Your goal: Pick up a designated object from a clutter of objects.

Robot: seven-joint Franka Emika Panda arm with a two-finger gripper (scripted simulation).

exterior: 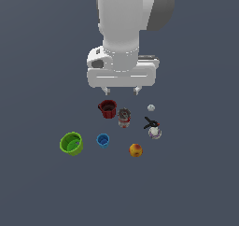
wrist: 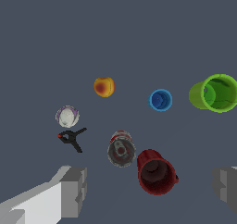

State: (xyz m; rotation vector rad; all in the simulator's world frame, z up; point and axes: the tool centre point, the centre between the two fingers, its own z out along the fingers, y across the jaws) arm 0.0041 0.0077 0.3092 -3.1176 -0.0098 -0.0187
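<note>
Big white robot arm (exterior: 122,19), hanging down over the dark grey worktop (exterior: 42,192). Below the arm, the gripper (exterior: 122,90), pointing straight down, wide open, holding nothing. Grey fingertips (wrist: 74,190) far apart in the wrist view, with only bare worktop and small things between them.

Green cup (exterior: 71,143), biggest of the small things, bright lime with a thick rim. Stood upright, mouth up, well apart from the gripper, off toward the exterior view's left and nearer that camera. Not touched by anything. Farthest thing from the gripper on that side.

Dark red cup (exterior: 108,109), next biggest, close under the gripper, near the finger on the exterior view's left. Mouth up, dark inside.

Grey-red can (exterior: 123,117), just beside the dark red cup, almost straight below the middle of the gripper. Hard to tell whether touching the cup or only very near.

Black clamp and a separate round white ball, below the gripper and off toward the exterior view's right. Clamp just behind the ball in the exterior view.

Blue cup (exterior: 103,140), small, mouth up, between the green cup and the orange ball, apart from both.

Orange ball (exterior: 136,150), round, with a red patch, well below the gripper toward the camera.

Tiny pale ball (exterior: 151,108), smallest of all, near the gripper's finger on the exterior view's right.
</note>
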